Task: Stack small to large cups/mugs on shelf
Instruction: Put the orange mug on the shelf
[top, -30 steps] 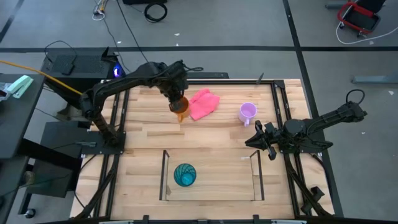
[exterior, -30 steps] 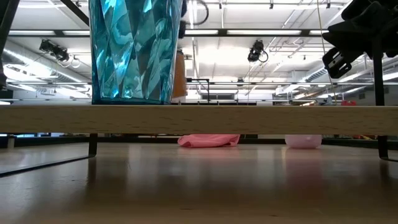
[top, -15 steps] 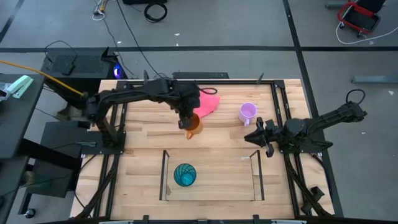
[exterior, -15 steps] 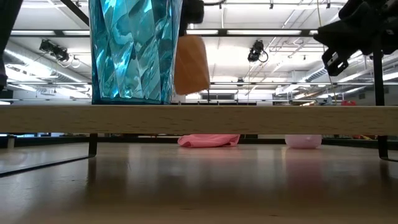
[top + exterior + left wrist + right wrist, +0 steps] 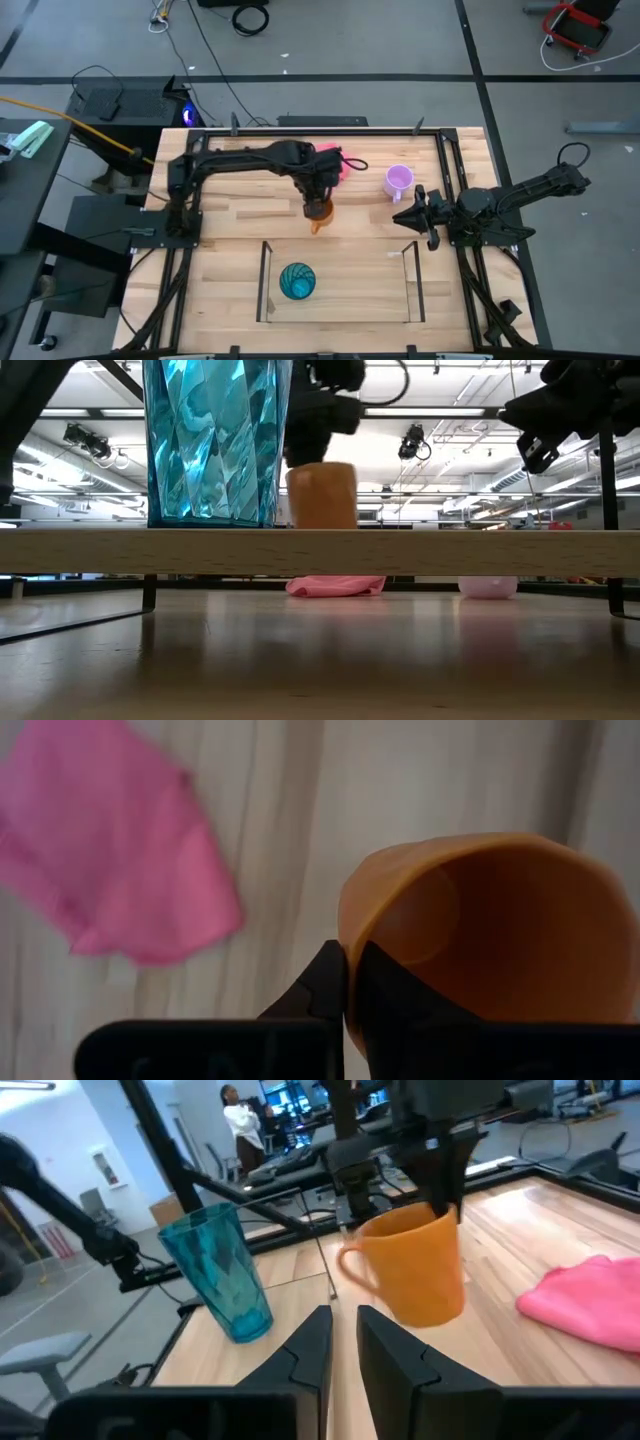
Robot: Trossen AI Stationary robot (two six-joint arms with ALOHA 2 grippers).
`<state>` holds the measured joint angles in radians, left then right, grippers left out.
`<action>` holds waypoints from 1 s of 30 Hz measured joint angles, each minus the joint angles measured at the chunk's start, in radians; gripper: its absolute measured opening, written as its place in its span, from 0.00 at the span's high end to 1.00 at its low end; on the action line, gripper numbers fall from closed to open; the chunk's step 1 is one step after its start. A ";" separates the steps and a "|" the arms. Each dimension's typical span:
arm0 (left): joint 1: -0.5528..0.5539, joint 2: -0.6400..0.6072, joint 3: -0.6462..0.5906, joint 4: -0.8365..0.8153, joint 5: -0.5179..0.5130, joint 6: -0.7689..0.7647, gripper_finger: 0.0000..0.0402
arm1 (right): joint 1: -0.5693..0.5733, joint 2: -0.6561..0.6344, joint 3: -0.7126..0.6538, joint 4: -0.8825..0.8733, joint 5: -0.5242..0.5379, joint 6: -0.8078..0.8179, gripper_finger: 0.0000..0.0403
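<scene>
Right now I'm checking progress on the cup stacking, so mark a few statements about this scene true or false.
1. The left gripper holds the orange mug by its rim. True.
2. The teal tumbler stands on the shelf. True.
3. The lilac mug is on the shelf. False: it stands on the table near the pink cloth.
4. The right gripper grips the tumbler. False: it holds nothing, beside the shelf.
5. The orange mug lies on the cloth. False: it is lifted off the table.

In the low view, the shelf's wooden plank (image 5: 320, 550) hides the base of the orange mug (image 5: 322, 495) and most of the lilac mug (image 5: 488, 587); the frame's top edge crops the teal tumbler (image 5: 215, 440).
</scene>
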<state>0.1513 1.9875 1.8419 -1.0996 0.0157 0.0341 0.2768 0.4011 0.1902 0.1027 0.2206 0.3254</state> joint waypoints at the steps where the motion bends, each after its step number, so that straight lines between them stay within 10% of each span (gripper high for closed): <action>1: -0.008 0.015 0.024 -0.002 0.001 0.000 0.95 | 0.000 0.000 0.000 -0.002 0.007 0.008 0.86; 30: -0.065 0.244 0.261 -0.033 -0.065 -0.202 0.95 | 0.000 0.000 0.000 -0.074 0.015 0.069 0.86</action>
<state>0.0864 2.2314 2.1029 -1.1326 -0.0491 -0.1675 0.2768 0.4015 0.1902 0.0288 0.2356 0.3943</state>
